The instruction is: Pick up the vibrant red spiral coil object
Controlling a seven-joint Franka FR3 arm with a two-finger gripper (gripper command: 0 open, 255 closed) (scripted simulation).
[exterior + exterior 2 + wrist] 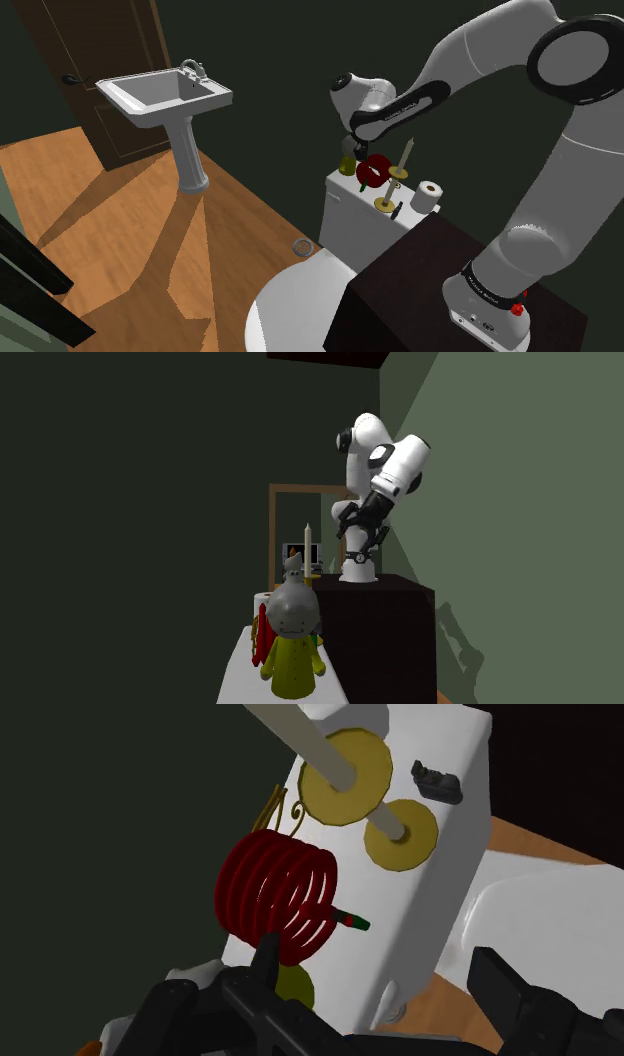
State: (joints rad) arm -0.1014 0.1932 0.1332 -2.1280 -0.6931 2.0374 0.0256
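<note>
The all-black two-finger gripper (380, 962) is released, its fingers spread wide and clasping nothing. It is still in the air, clear of the dark red spiral wire coil (276, 899). The coil stands on the white toilet tank lid (440, 874), at the shoulder view's left of two brass-coloured disc candle holders (370, 764).

Shoulder view looks down from behind the stand (430, 285), toilet tank (350, 210) near the centre. Second exterior view (dim, seemingly low) faces the arm (385, 472) along that tank; wrist view sits close above.
</note>
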